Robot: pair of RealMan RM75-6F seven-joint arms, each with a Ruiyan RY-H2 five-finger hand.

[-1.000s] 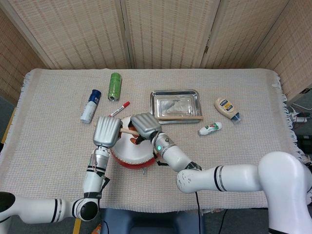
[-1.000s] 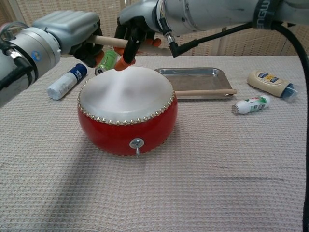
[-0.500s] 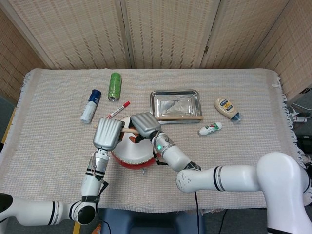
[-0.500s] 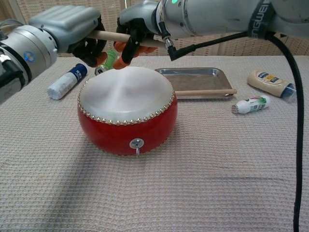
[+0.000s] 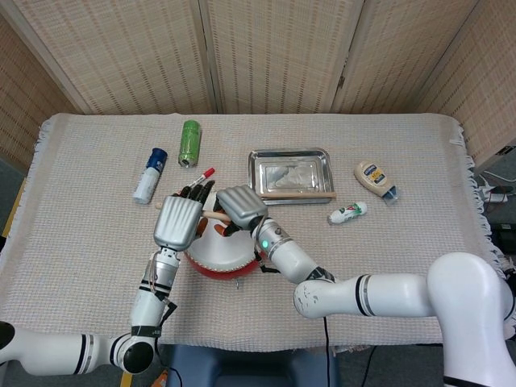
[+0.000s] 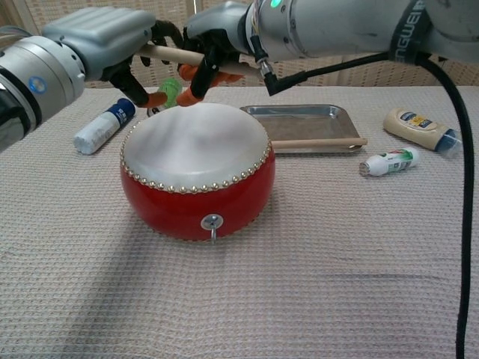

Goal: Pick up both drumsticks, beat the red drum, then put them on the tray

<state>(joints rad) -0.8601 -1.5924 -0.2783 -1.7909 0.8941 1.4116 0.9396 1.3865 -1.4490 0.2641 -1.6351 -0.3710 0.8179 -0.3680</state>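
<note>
The red drum point(image 6: 196, 168) with its white skin stands at the table's middle front. Above its far edge my right hand point(image 6: 217, 37) grips a wooden drumstick point(image 6: 176, 54) that points left. My left hand point(image 6: 97, 37) is at that stick's left end, its fingers point(image 6: 138, 86) spread apart and stretched out, no longer wrapped round the wood. In the head view both hands, left point(image 5: 177, 219) and right point(image 5: 240, 206), hover over the drum point(image 5: 222, 251). The second drumstick point(image 6: 318, 142) lies across the front rim of the metal tray point(image 6: 299, 112).
A white bottle with a blue cap point(image 5: 149, 175), a green can point(image 5: 189, 143) and a red marker point(image 5: 197, 179) lie left of the tray. A mayonnaise bottle point(image 5: 375, 178) and a small white bottle point(image 5: 347, 213) lie to its right.
My left hand's fingers have uncurled from the drumstick and spread out. The right hand keeps its hold on the stick, which stays at about the same height above the drum.
</note>
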